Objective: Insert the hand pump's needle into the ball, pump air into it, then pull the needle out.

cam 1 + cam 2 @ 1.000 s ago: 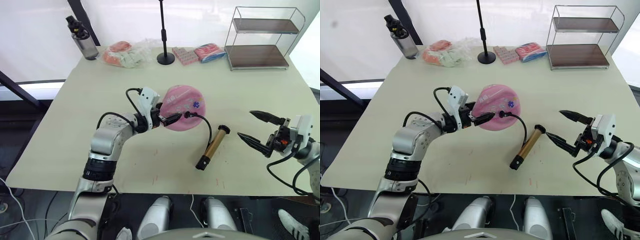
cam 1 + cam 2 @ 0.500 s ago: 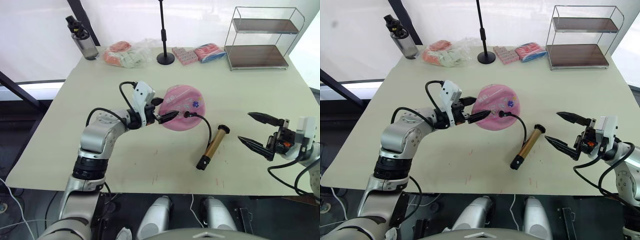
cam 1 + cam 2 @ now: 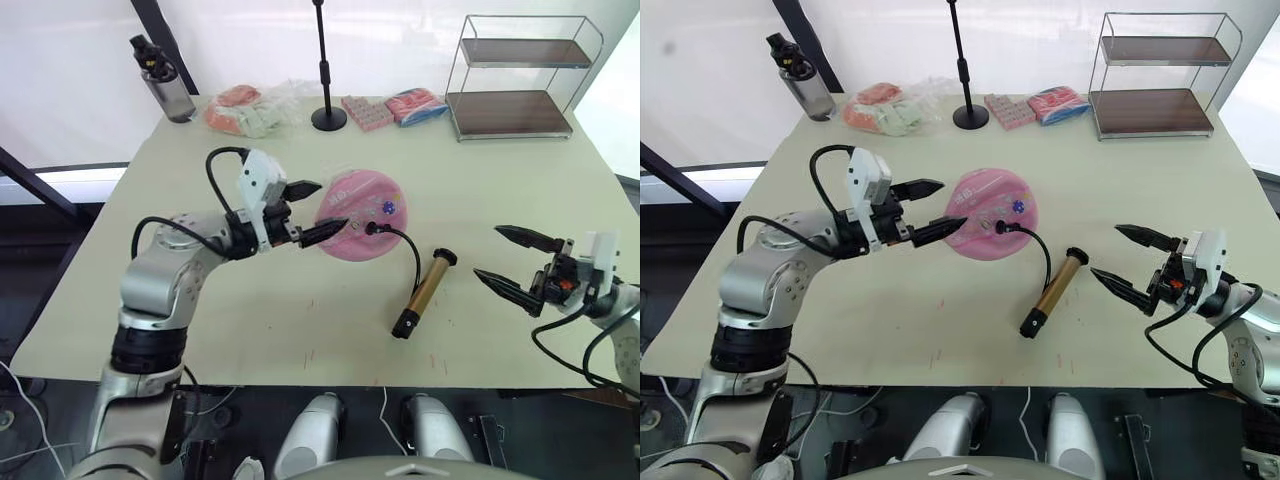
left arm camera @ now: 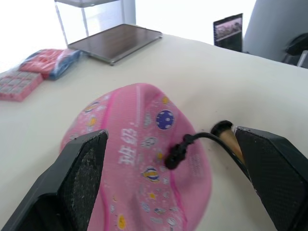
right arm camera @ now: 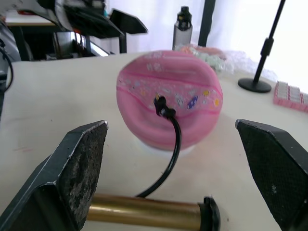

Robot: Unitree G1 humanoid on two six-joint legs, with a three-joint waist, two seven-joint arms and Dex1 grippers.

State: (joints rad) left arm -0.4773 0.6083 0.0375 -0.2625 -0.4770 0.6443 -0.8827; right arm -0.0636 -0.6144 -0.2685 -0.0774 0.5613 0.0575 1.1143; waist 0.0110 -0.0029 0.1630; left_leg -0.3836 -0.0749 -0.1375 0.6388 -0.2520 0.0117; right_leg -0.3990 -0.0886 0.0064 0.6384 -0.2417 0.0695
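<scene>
The pink ball [image 3: 360, 205], dented and printed with small stickers, lies at the table's middle. The needle's black fitting [image 3: 372, 227] sits against the ball's near side, its pin hidden, and the black hose curves from it to the gold hand pump [image 3: 423, 292] lying on the table to the right. My left gripper [image 3: 326, 206] is open just left of the ball, its lower fingertip close to the ball's edge, holding nothing. My right gripper [image 3: 487, 252] is open, a short way right of the pump. The left wrist view shows the fitting [image 4: 174, 156] on the ball [image 4: 130, 159].
Along the far edge stand a water bottle [image 3: 165, 85], a plastic bag of packets [image 3: 250, 110], a black stand's round base [image 3: 329, 118], pink-blue packets [image 3: 400, 105] and a wire shelf [image 3: 515, 80]. The near table edge runs just below the pump.
My left gripper has stayed wide open, risen and drawn back to the left. The ball, hose and pump lie as before. The right gripper has barely moved.
</scene>
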